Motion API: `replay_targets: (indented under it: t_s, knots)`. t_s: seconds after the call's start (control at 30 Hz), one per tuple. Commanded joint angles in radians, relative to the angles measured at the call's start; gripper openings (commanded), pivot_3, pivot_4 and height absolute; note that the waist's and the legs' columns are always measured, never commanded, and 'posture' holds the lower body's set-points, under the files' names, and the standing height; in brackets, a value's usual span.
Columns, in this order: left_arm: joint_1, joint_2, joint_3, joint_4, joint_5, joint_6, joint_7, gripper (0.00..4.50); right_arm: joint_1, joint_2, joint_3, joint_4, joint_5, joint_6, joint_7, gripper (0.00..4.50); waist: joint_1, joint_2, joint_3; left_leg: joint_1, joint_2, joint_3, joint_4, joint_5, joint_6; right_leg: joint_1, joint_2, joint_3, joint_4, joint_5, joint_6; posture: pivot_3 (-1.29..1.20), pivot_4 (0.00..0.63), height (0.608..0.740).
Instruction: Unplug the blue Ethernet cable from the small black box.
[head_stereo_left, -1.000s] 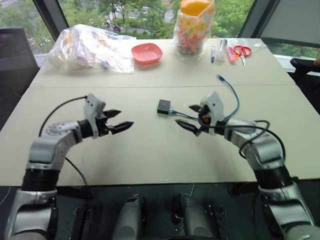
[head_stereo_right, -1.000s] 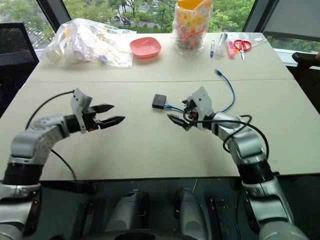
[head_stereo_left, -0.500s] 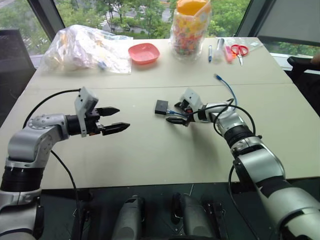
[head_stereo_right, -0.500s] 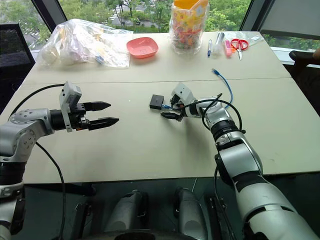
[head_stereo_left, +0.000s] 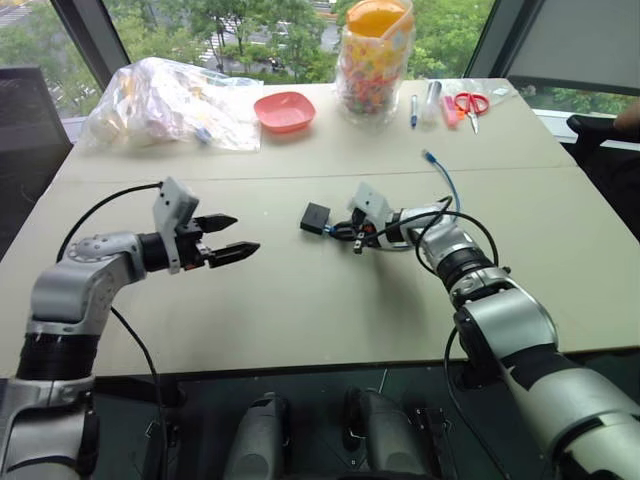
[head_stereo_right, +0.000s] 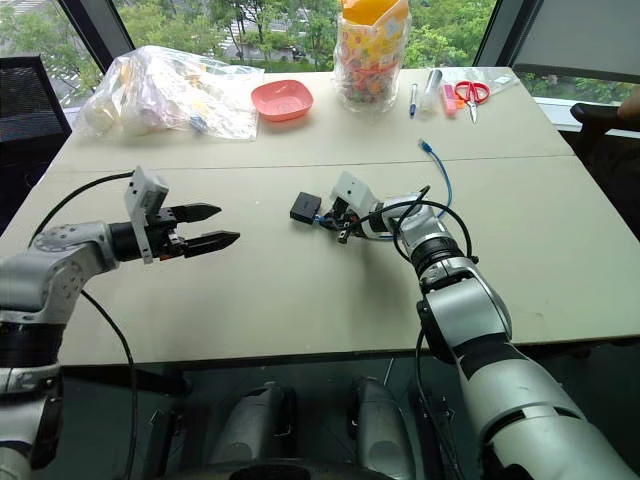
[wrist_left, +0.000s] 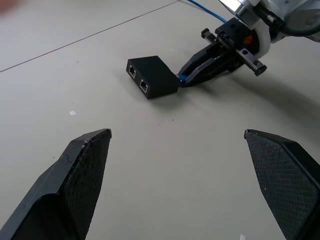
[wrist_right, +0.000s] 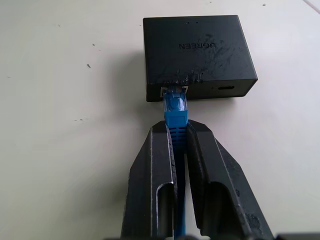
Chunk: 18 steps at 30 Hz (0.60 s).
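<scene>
I see the wide beige table (head_stereo_left: 300, 300) carrying everything; along its far edge lie a crumpled clear plastic bag (head_stereo_left: 170, 95), a tall clear jar of coloured bits with an orange lid (head_stereo_left: 375, 55), a shallow pink bowl (head_stereo_left: 285, 110), and red-handled scissors (head_stereo_left: 468, 102) next to some pens.

My left gripper (head_stereo_left: 232, 238) hangs over the bare table well to the left of the work, its two black fingers spread wide with nothing between them.

My right gripper (wrist_right: 179, 131) is down at the middle of the table, fingers pressed together on the thin light-blue Ethernet cable (wrist_right: 175, 106) just behind its plug — the plug is seated in the side port of the small flat matte-black plastic box (wrist_right: 197, 47), not pulled out. The box lies flat on the table, just beyond the fingertips. The rest of the cable curves away past the right wrist, its free end (head_stereo_left: 428, 156) resting toward the far right of the table.
</scene>
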Motion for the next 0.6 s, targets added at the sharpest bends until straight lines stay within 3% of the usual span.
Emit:
replay_targets:
  t_s: [0.03, 0.17, 0.37, 0.6]
  knots:
    - [-0.128, -0.047, 0.005, 0.193, 0.000, -0.050, -0.074, 4.50, 0.007, -0.061, 0.039, -0.123, -0.110, -0.155, -0.151, 0.03, 0.003, 0.000, 0.000, -0.001, 0.000, 0.003, 0.000, 0.000, 0.000, -0.001, 0.000, 0.001, 0.001, 0.000, 0.000, 0.00, 0.150, 0.740]
    - [-0.303, -0.106, 0.002, 0.469, 0.008, -0.084, -0.208, 4.50, 0.082, -0.124, 0.037, -0.393, -0.160, -0.275, -0.240, 0.03, -0.001, -0.002, 0.001, -0.006, -0.003, 0.009, 0.000, 0.000, 0.000, -0.011, -0.001, 0.008, 0.005, 0.002, 0.005, 0.00, 0.150, 0.740]
    - [-0.551, -0.205, 0.009, 0.842, 0.060, -0.164, -0.338, 4.50, 0.253, -0.189, 0.017, -0.821, -0.141, -0.256, -0.230, 0.03, -0.005, -0.002, 0.001, -0.006, -0.003, 0.012, -0.001, 0.000, 0.001, -0.013, 0.001, 0.009, 0.007, -0.001, 0.008, 0.00, 0.150, 0.740]
    - [-0.698, -0.267, 0.044, 1.056, 0.113, -0.249, -0.373, 4.50, 0.328, -0.214, 0.018, -1.003, -0.158, -0.159, -0.225, 0.03, -0.006, -0.003, 0.001, -0.005, -0.002, 0.011, 0.001, 0.000, 0.001, -0.012, 0.000, 0.009, 0.007, 0.000, 0.008, 0.00, 0.150, 0.740]
